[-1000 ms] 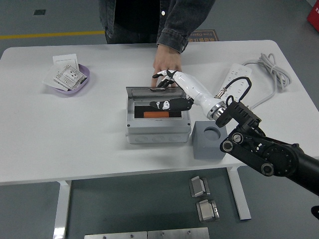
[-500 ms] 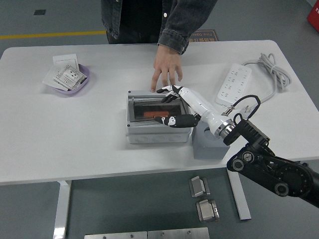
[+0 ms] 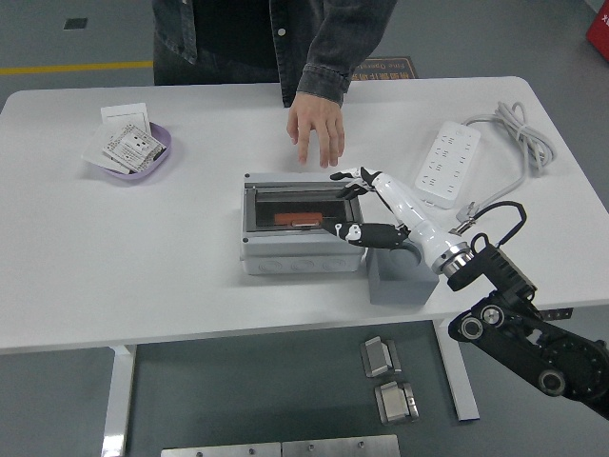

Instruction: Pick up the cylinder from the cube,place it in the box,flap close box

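trouble could come from the clear see-through flap (image 3: 303,199) of the grey plastic box (image 3: 302,227). it lies low over the box, but i cannot tell if it is clicked shut. if it is only resting there, it may pop up again.

the robot's white and black right hand (image 3: 360,203) is at the right end of the flap. its fingers (image 3: 346,175) are spread wide and hold nothing. the thumb points left over the front of the box. if the hand slides away sideways, a finger could catch the flap edge and lift it, or nudge the whole box along.

the orange cylinder (image 3: 297,219) is just left of the hand, lying flat inside the box under the flap. so it looks already put away.

the grey cube with a round hole (image 3: 403,271) sits right under the wrist, touching the box. the arm could bump it.

a person's bare hand (image 3: 317,128) hovers over the white table (image 3: 114,248) just past the robot hand, beyond the box. they could knock together.

farther right of the hand lies a white power strip with a looped cord (image 3: 451,164). far to the left is a purple dish of paper packets (image 3: 128,148). the floor is dark grey with a yellow line (image 3: 76,67).
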Robot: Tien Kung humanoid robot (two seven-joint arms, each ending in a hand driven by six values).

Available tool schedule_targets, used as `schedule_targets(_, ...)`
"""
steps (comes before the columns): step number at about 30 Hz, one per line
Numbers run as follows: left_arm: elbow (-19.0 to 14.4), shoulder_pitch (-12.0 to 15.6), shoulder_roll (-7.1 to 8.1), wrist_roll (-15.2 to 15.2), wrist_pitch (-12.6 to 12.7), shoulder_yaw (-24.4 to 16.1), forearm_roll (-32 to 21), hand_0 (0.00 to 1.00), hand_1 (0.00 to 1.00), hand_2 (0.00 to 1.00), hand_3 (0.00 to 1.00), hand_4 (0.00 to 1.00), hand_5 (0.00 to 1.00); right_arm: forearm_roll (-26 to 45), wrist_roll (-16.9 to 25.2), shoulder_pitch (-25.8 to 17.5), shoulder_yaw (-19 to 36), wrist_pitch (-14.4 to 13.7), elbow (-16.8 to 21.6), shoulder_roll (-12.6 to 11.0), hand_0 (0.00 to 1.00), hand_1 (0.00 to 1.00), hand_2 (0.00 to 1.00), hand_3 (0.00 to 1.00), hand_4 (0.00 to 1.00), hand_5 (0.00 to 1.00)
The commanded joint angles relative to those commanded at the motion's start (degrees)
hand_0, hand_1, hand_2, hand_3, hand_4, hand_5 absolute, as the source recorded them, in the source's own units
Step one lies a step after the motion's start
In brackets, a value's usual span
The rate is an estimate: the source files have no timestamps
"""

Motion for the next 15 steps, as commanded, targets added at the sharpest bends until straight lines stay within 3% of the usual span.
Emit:
schedule_targets(8, 0.00, 0.61, 0.33, 0.20, -0.02, -0.24, 0.11, 0.643, 0.652, 0.559, 0.668, 0.697, 0.331, -4.43, 0.77, -8.71, 13.28, 0.23, 2.85, 2.18, 0.692, 0.602, 0.649, 0.760, 0.896, 0.406)
schedule_targets(15, 0.00, 1.24, 0.02, 0.25, 0.00, -0.14, -0.24, 0.643, 0.652, 0.560, 0.667, 0.696, 0.331, -3.32, 3.15, -13.55, 23.42, 0.08, 4.45, 5.50, 0.697, 0.596, 0.649, 0.760, 0.898, 0.410)
